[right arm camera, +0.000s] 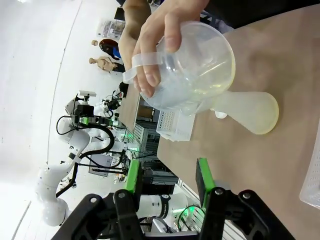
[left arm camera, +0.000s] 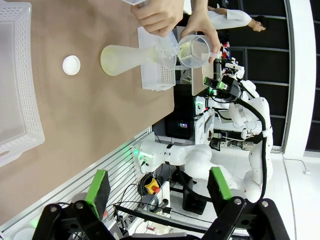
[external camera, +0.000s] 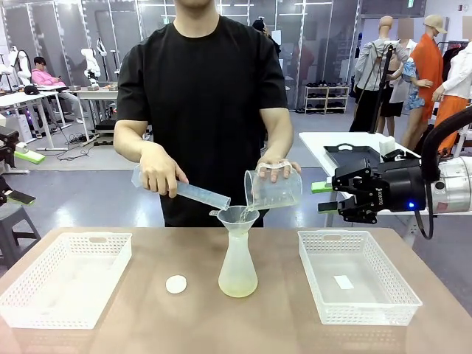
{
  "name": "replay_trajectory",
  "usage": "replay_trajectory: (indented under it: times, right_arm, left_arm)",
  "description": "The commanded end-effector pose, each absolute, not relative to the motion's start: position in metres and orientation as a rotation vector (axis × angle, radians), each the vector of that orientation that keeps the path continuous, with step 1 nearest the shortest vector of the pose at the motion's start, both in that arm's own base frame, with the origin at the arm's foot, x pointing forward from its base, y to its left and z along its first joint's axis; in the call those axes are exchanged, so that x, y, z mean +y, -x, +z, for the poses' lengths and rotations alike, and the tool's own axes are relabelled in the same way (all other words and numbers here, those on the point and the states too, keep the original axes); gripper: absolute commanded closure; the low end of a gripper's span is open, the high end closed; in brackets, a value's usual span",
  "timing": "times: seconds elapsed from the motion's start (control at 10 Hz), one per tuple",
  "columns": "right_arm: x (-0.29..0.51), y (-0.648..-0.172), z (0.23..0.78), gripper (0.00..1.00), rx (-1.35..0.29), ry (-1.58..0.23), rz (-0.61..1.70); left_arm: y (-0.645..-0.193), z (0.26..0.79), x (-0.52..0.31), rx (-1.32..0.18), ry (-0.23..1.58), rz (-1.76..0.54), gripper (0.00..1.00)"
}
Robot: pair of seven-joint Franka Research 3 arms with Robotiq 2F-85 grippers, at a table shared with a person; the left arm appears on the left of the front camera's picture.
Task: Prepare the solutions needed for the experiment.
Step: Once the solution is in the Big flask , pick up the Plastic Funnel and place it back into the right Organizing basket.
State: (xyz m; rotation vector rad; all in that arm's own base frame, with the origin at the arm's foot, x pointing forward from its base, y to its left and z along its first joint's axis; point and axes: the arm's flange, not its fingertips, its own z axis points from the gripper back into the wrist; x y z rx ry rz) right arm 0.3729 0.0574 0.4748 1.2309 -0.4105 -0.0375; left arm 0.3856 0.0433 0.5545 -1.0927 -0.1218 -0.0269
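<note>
Left gripper point(left arm camera: 159, 187), bottom of the left wrist view: fingers spread wide, nothing between them.

Front view, lower left: white basket point(external camera: 66, 276) on the brown table point(external camera: 147, 324). Small white cap point(external camera: 176, 284) lies left of centre.

Centre: frosted flask point(external camera: 238, 258) stands upright with a funnel point(external camera: 234, 217) in its neck. Pale yellow liquid point(external camera: 238, 287) lies shallow in the flask's base.

Above it, a person's hand point(external camera: 162, 171) tilts a graduated cylinder point(external camera: 199, 194) toward the funnel. The other hand point(external camera: 279, 168) tips a clear jug point(external camera: 274, 189) over it.

Lower right: second basket point(external camera: 354, 276).

Mid right: right gripper point(external camera: 346, 199), raised, fingers apart, empty.
</note>
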Motion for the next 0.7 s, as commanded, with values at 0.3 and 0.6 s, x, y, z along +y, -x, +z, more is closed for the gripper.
replay_trajectory:
  times: [0.3, 0.6]
  right_arm:
    - [0.0599, -0.3733, 0.4764, 0.44, -0.417, -1.247, -0.045]
    - [0.0599, -0.3733, 0.4764, 0.44, -0.417, -1.247, -0.045]
  left_arm:
    - [-0.3853, 0.5587, 0.0438, -0.102, 1.086, -0.020, 0.00]
    - [-0.3853, 0.5587, 0.0438, -0.102, 1.086, -0.020, 0.00]
